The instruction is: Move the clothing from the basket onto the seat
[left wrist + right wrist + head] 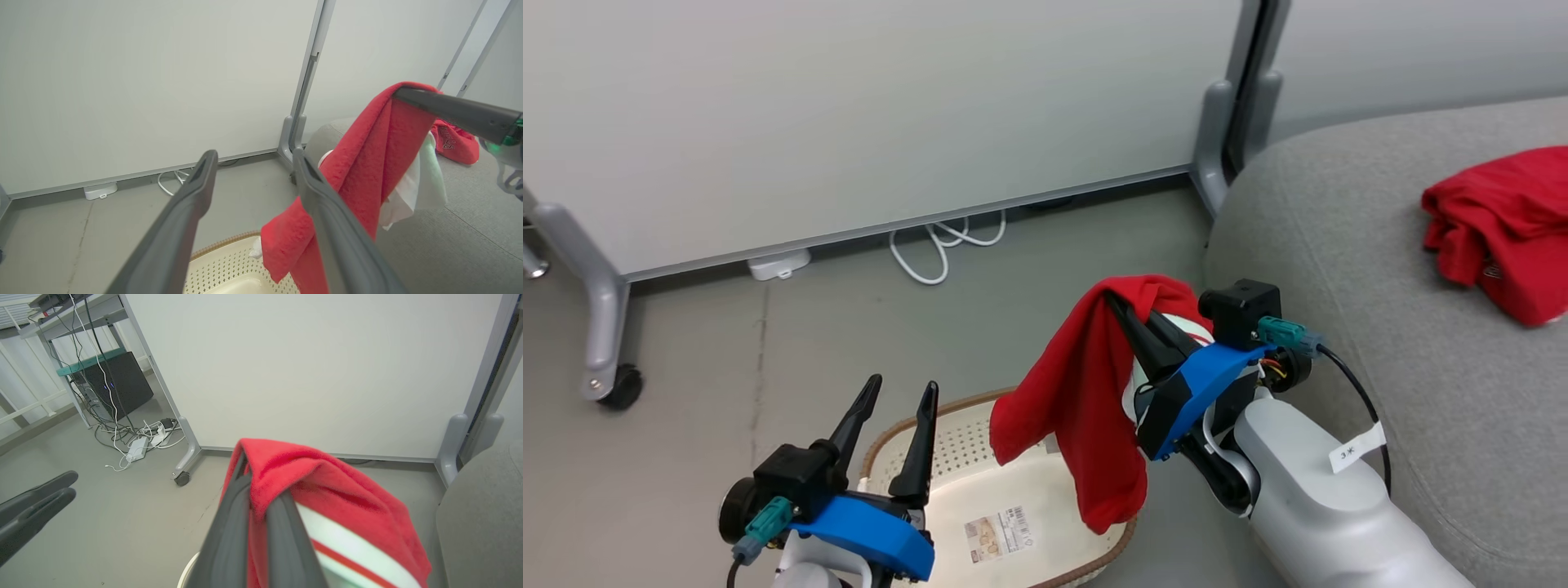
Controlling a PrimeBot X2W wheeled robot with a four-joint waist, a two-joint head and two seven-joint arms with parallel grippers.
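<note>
Dangling above the basket [876, 447], the striped garment [1086, 392] is being pinched by the right gripper [1112, 300]; the other garment [1503, 229] is lying on the seat [1339, 245]. Carrying seems underway, needing a swing over the seat next. Nearby, the left gripper [903, 382] is hovering open.

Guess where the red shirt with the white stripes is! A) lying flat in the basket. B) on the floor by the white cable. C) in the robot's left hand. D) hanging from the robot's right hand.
D: the striped red shirt hangs from the shut right hand over the basket, while the left hand is open and holds nothing.
</note>
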